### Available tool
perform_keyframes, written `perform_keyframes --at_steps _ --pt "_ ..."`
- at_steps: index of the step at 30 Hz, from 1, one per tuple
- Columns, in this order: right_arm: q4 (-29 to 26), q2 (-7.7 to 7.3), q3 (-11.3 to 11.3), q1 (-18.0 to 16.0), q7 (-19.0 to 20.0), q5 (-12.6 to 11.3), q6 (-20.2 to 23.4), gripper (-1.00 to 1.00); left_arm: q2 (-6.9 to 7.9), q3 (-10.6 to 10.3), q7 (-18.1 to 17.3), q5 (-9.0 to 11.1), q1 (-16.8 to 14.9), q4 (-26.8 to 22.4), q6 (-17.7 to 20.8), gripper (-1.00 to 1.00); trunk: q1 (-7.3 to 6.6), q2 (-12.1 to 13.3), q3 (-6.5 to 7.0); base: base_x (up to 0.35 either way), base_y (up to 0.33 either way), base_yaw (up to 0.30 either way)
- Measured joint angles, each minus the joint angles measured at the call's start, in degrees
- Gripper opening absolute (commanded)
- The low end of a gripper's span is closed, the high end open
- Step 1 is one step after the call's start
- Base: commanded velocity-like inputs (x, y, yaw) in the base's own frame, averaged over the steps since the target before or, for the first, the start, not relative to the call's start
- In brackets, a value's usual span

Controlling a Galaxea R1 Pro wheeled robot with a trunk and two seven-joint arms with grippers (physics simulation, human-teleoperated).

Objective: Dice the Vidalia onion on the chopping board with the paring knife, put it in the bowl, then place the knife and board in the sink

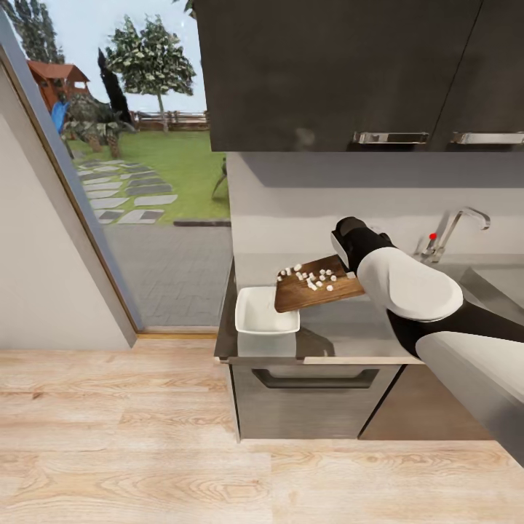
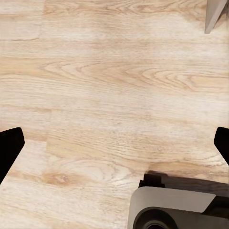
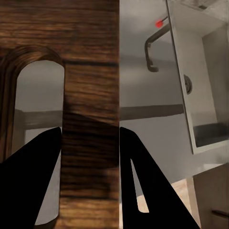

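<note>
My right gripper point(image 3: 89, 138) is shut on the handle end of the brown chopping board point(image 1: 314, 292), beside its slot hole point(image 3: 38, 119). The board hangs tilted above the countertop point(image 1: 342, 329), its lower corner over the white bowl point(image 1: 260, 314). Small white cubes of diced onion point(image 1: 313, 277) lie scattered on the board's upper half. In the head view my right wrist point(image 1: 356, 244) covers the fingers. The grey sink point(image 3: 200, 90) sits to the right, with its chrome tap point(image 1: 455, 224) and red knob point(image 1: 433, 236). My left gripper point(image 2: 114, 143) is open over the wooden floor. The paring knife is out of view.
Dark wall cabinets point(image 1: 342, 73) hang above the counter. A drawer front with a handle point(image 1: 316, 378) sits under the counter edge. A tall window point(image 1: 138, 145) to the left opens onto a garden. My base point(image 2: 167, 210) stands on the pale wood floor point(image 1: 116, 437).
</note>
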Motion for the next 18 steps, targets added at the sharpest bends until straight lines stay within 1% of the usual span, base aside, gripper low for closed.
perform_keyframes --at_steps 7,10,12,18 --pt "0.11 0.00 0.06 0.01 -0.75 -0.01 0.07 -1.00 -0.35 0.00 0.00 0.00 0.00 0.00 0.00 1.00 0.00 0.00 0.00 0.000 0.001 0.000" --pt "0.55 -0.01 0.20 0.00 -0.83 0.21 0.10 -1.00 -0.35 0.00 0.01 0.00 0.00 0.01 -0.02 1.00 0.00 0.00 0.00 0.000 0.150 0.000" --pt "0.66 -0.01 0.04 0.01 -0.83 -0.08 0.04 -1.00 -0.37 0.00 0.01 0.00 0.00 0.02 -0.02 1.00 0.00 0.00 0.00 0.000 0.200 0.000" --pt "0.70 0.00 0.09 0.03 -0.84 0.07 0.07 -1.00 -0.36 0.00 0.00 0.00 0.00 0.00 0.00 1.00 0.00 0.00 0.00 0.000 0.030 0.000"
